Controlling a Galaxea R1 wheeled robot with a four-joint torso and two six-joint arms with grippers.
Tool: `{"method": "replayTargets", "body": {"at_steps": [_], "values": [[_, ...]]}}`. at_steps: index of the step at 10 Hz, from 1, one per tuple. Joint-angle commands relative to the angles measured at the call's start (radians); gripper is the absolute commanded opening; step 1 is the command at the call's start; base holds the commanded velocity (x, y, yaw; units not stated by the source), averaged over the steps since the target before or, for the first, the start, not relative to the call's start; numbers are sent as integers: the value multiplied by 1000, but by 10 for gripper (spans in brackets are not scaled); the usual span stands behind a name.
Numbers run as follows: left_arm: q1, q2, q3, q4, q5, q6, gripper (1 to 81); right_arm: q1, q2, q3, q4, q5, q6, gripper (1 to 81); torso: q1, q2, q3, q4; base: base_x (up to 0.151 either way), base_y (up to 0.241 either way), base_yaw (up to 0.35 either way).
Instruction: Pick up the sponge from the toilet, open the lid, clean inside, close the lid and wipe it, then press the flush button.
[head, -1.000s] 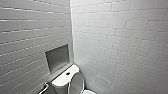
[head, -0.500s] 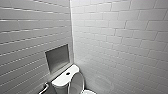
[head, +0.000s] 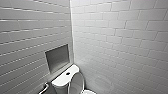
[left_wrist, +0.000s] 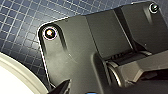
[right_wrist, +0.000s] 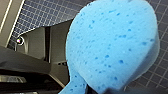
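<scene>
Blue sponge is off the toilet and gripped in our right jaws, which are closed on it above the dark tiled floor. We judge the lid already raised, leaning back against the tank. Whether the inside is cleaned, we cannot tell. Closing, wiping and the flush button remain. Our left arm hangs just beside the bowl rim, wrist facing down.

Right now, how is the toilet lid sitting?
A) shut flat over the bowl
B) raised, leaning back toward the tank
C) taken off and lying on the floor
B: the lid stands upright in front of the tank, with the bowl open just below it.
</scene>
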Motion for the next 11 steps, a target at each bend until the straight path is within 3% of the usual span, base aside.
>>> {"method": "replayTargets", "body": {"at_steps": [1,6,11], "values": [[-47,0,-2,0,55,11,811,41,19,5,7,-57,-12,10,0,0,0,0,0,0,0],[-47,5,-2,-2,56,16,811,45,25,3,-4,-56,-26,10,0,0,0,0,0,0,0],[-47,3,-2,-3,47,16,811,47,23,3,-5,-53,-26,10,-1,0,0,0,74,0,0]]}}
